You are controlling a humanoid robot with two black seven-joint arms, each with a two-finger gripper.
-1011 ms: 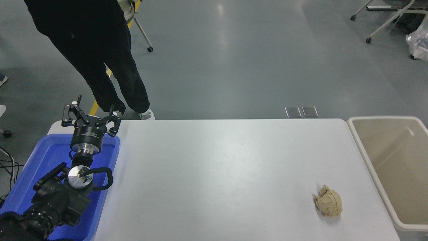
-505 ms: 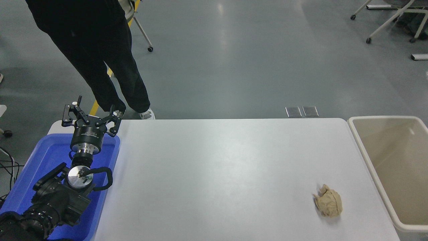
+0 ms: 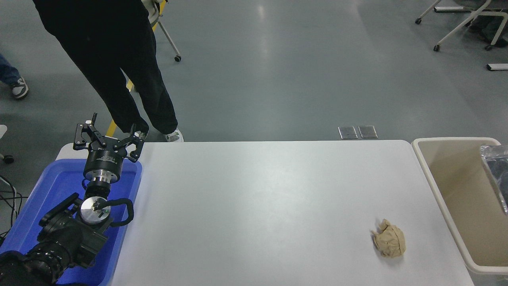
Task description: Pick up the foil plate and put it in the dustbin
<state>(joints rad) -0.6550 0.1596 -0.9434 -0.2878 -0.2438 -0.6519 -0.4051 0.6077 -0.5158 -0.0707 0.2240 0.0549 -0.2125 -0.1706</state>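
One edge of the foil plate (image 3: 497, 176) showed at the far right border of the head view, a shiny, crinkled silver sliver lying over the opening of the dustbin (image 3: 432, 186); most of it was cut off by the frame, and I could not tell whether it rested inside the bin or hung above it. My right arm and its gripper were outside the picture, so nothing showed what, if anything, held the plate. The beige dustbin stood just beside the right end of the white table (image 3: 258, 206), its thick rim running along the table's edge.

My left gripper (image 3: 108, 141) was parked at the lower left, above the far end of a blue plastic bin (image 3: 51, 190), its black fingers spread wide and holding nothing. The arm behind it stretched back over that bin toward the bottom corner.

A crumpled tan paper ball (image 3: 389, 238) lay alone on the table's right side, near the dustbin but not touching it. Beyond the table's far left corner a person in black trousers (image 3: 119, 67) stood on the grey floor, one white shoe close to the table's edge. Another person's shoe and jeans leg (image 3: 14, 81) showed at the left border, and wheeled chair legs (image 3: 460, 24) at the top right.
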